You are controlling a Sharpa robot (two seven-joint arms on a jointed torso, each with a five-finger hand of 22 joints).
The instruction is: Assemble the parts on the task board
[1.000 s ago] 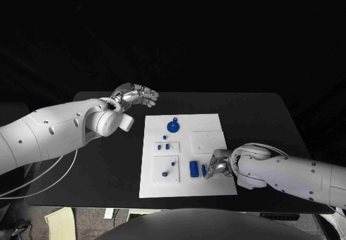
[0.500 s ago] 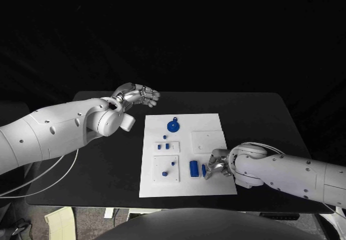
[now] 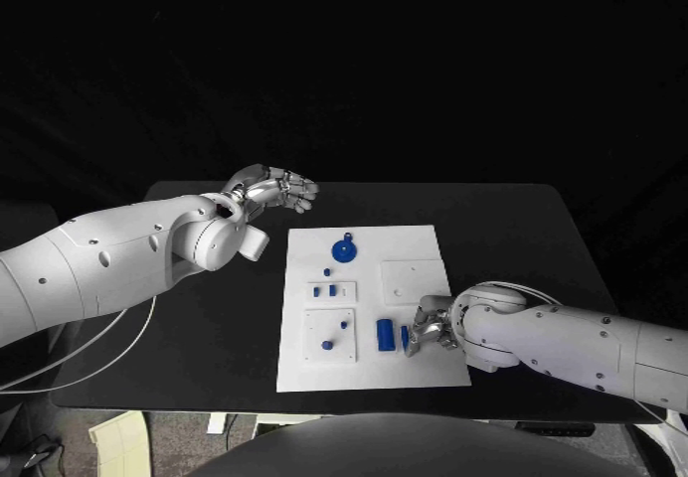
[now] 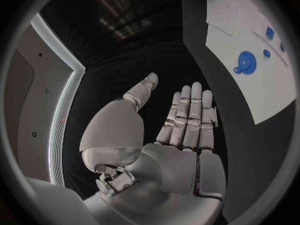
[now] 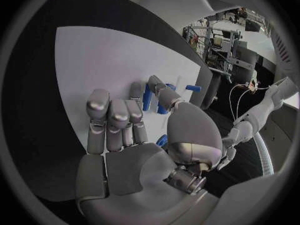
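We see the white rectangular task board [image 3: 366, 298] at the middle of the black table [image 3: 516, 229]. Our left hand [image 3: 269, 188] hovers off its far left corner, fingers straight and apart, holding nothing. Our right hand [image 3: 431, 328] hovers low over the board's near right part, fingers bent around a small blue part [image 5: 149, 95]; whether they grip it, we cannot tell. A blue round disc [image 3: 344, 248] lies near the far end.
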